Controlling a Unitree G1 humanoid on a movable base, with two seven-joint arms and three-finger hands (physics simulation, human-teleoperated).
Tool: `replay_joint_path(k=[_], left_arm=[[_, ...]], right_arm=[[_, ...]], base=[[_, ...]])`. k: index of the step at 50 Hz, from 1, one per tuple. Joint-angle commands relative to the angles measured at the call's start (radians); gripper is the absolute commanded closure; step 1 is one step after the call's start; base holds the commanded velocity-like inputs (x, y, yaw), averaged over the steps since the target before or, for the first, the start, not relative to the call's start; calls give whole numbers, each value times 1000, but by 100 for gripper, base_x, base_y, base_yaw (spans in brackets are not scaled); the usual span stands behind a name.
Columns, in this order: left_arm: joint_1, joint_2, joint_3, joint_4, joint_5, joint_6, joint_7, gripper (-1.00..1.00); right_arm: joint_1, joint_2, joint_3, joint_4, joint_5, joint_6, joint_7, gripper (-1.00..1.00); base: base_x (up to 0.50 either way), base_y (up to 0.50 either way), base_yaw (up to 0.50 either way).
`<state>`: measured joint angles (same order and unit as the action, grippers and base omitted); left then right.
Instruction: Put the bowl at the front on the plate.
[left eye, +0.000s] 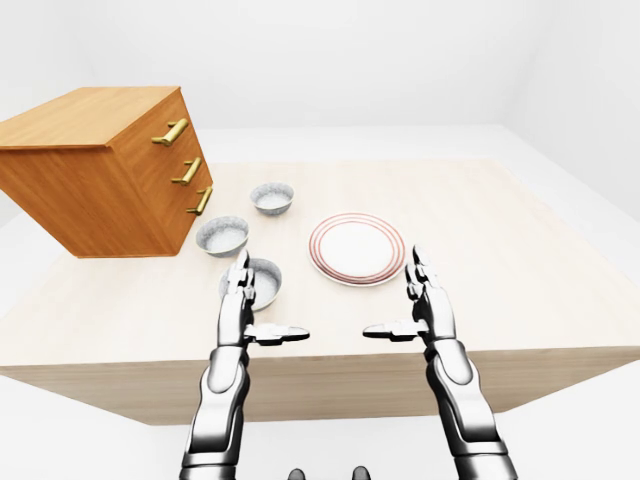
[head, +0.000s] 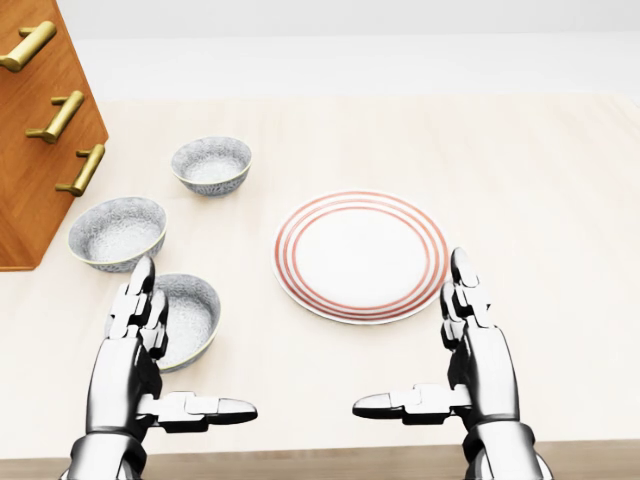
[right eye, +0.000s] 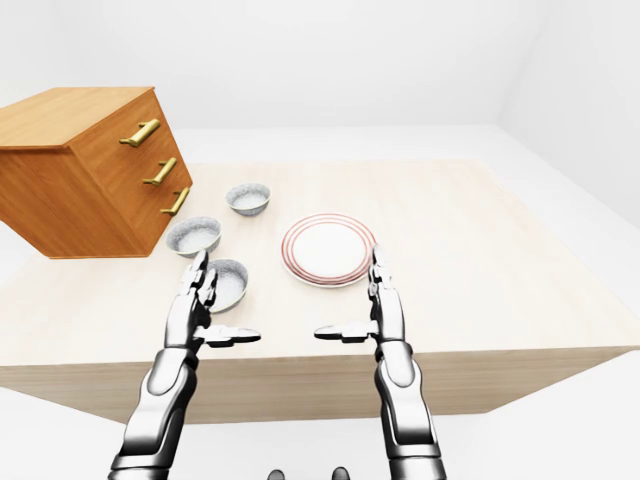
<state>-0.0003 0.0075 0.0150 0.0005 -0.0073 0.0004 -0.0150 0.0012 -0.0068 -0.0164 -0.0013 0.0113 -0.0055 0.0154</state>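
Pale wood tabletop (head: 540, 170) in a white room (left eye: 350, 60) is carrying the bowl (head: 195, 312) lowest in head view, partly hidden by left hand (head: 135, 370), plate (head: 360, 255) near on its right, w/ left hand & right hand (head: 480, 370) hovering, fingers spread wide.

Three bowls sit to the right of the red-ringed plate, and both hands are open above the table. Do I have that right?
Not quite. The head view shows the top bowl, middle bowl and bottom bowl all to the left of the red-ringed plate, not its right. The rest holds: left hand and right hand are open above the table.
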Motion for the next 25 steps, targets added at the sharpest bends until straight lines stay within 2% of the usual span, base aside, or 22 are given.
replay_joint_path(k=[1,4,5,8,9,10,11,14,16,18,20,23,24,25], left_arm=[[5,11,22,-14,-11,10,-23,-100],[-8,11,25,25,-10,-17,-23,-100],[0,11,23,7,-11,-6,-23,-100],[7,11,22,-11,-10,5,-23,-100],[0,11,23,4,-10,-3,-23,-100],[-5,11,24,17,-10,-10,-23,-100],[-3,11,23,10,-10,-6,-23,-100],[-7,12,24,25,-10,-17,-23,-100],[4,11,22,-5,-11,2,-23,-100],[7,11,22,-16,-11,10,-23,-100],[0,10,24,0,-10,-5,-21,-100],[11,10,28,-29,-12,-2,-12,-100],[9,9,30,-26,-12,-7,-7,-100],[14,7,35,-35,-6,-23,10,-100]], right_arm=[[2,-11,-24,0,18,-14,23,-100],[4,-11,-25,-1,19,-15,23,-100],[5,-10,-24,-3,19,-15,22,-100],[6,-10,-23,-8,17,-11,21,-100],[2,-12,-26,6,17,-21,22,-100],[3,-11,-26,2,17,-16,20,-100],[2,-12,-26,3,17,-16,20,-100],[1,-13,-25,9,15,-18,21,-100],[-1,-13,-25,14,14,-17,20,-100],[-1,-13,-25,13,11,-13,18,-100],[0,-12,-23,3,10,-1,17,-100],[-2,-12,-24,8,8,-2,16,-100],[-2,-12,-24,5,7,0,15,-100],[-1,-12,-24,4,7,1,15,-100]], base=[[0,0,0],[0,0,0],[0,0,0],[0,0,0],[0,0,0],[0,0,0],[0,0,0],[0,0,0],[0,0,0],[0,0,0],[0,0,0],[0,0,0],[0,0,0],[0,0,0]])
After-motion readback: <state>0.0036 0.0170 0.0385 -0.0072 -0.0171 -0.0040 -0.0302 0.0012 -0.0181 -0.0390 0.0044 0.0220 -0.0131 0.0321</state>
